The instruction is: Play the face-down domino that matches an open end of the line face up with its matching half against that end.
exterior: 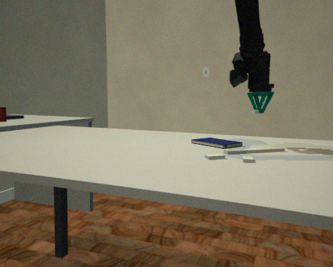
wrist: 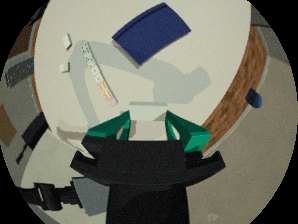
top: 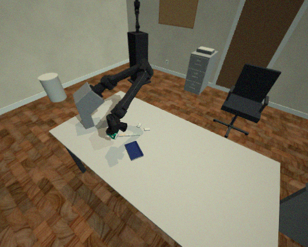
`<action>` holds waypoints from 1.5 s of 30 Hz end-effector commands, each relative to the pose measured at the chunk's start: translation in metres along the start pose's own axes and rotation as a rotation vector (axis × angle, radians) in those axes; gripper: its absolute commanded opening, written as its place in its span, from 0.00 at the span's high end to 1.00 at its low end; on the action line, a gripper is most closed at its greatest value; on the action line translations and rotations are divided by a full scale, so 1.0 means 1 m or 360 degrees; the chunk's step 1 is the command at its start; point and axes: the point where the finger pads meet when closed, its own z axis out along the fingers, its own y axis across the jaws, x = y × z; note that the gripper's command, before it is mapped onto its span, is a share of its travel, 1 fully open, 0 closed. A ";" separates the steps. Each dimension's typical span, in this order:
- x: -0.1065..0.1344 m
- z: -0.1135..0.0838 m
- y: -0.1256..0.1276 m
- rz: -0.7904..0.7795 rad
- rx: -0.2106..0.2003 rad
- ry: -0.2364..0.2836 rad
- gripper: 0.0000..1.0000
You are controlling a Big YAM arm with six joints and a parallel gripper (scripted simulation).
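Observation:
My gripper is shut on a domino, held well above the table; its blank pale side shows in the wrist view and its pips are hidden. The line of dominoes lies flat, face up and straight, with pink pips at the end nearer my gripper and green pips toward the far end. One face-down domino lies off the line's far end. Another face-down domino lies beside the line. Both are apart from it.
A dark blue book-like block lies on the table on the other side of the line from the loose dominoes. A grey angular stand rises from the table near the arm. The arm's shadow falls across the line.

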 end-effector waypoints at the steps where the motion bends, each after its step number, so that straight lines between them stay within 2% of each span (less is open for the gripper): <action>1: -0.015 -0.020 -0.011 -0.0012 0.0053 -0.0062 0.52; 5: -0.015 -0.020 -0.011 -0.0012 0.0053 -0.0062 0.52; 6: -0.008 -0.005 -0.008 0.0069 0.0015 -0.0016 0.52; 15: -0.062 -0.020 -0.062 0.0696 0.0050 -0.0067 0.52; 22: -0.062 -0.020 -0.062 0.0696 0.0050 -0.0067 0.52; 23: -0.081 -0.016 -0.062 0.0572 0.0047 -0.0064 0.52; 32: -0.107 -0.016 -0.123 0.1321 0.0040 -0.0043 0.52; 39: -0.107 -0.016 -0.123 0.1322 0.0040 -0.0043 0.52; 40: -0.118 -0.010 -0.117 0.1172 0.0033 -0.0041 0.52; 45: -0.119 -0.011 -0.134 0.1308 0.0033 -0.0036 0.52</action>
